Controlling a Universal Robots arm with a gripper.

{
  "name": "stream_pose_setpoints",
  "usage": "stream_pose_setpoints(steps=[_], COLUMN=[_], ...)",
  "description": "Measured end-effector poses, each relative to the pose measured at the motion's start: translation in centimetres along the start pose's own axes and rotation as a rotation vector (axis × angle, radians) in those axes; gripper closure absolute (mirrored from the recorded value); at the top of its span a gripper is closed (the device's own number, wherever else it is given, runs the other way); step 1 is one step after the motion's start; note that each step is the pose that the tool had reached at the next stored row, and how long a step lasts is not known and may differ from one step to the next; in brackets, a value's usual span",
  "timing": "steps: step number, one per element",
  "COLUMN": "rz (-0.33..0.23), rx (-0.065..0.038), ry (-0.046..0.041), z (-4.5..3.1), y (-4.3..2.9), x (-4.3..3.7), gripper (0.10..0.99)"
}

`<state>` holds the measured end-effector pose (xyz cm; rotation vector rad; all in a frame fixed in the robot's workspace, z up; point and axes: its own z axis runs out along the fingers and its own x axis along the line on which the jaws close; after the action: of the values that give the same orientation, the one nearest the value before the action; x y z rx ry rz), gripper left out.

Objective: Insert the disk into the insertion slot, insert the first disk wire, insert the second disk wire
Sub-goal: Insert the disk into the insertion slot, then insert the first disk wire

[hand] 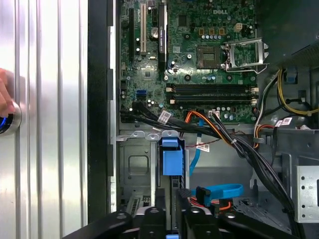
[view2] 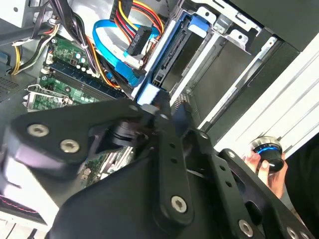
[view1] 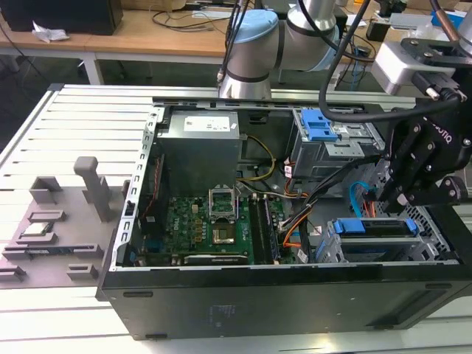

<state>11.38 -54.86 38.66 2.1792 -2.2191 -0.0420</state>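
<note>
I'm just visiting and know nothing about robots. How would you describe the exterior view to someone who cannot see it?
A black robot gripper hangs over the exterior view's right end of an open computer case, just above the blue-framed disk lying in the low silver insertion slot. A green motherboard lies in the case's middle.

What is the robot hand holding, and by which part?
Nothing. The hand hangs close above the disk, which sits in the insertion slot.
</note>
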Motion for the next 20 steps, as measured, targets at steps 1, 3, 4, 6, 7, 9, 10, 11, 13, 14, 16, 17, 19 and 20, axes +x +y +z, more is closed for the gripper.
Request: stream_pose_setpoints(steps=[1,3,4,6,7,9,10,11,13,14,16,17,19,20], rz=[0.0,0.0,0.0,0.0,0.0,0.0,0.0,0.0,0.0,0.0,0.0,0.0,0.0,0.0], rx=[0.0,0.0,0.0,0.0,0.0,0.0,0.0,0.0,0.0,0.0,-0.002,-0.004,-0.007,-0.008], ry=[0.0,0.0,0.0,0.0,0.0001,0.0,0.0,0.0,0.0,-0.0001,0.0001,0.0001,0.0001,0.0005], z=[0.0,0.03,0.04,0.06,0.07,0.08,0.09,0.1,0.11,0.13,0.35,0.55,0.85,1.04], y=[0.0,0.0,0.0,0.0,0.0,0.0,0.0,0.0,0.0,-0.03,-0.9,-1.32,-2.02,-2.49], x=[0.0,0.0,0.0,0.0,0.0,0.0,0.0,0.0,0.0,0.0,-0.08,-0.17,-0.63,-1.33], gripper=[0.914,0.98,0.98,0.98,0.98,0.98,0.98,0.98,0.98,0.98,0.98,0.98,0.98,0.98])
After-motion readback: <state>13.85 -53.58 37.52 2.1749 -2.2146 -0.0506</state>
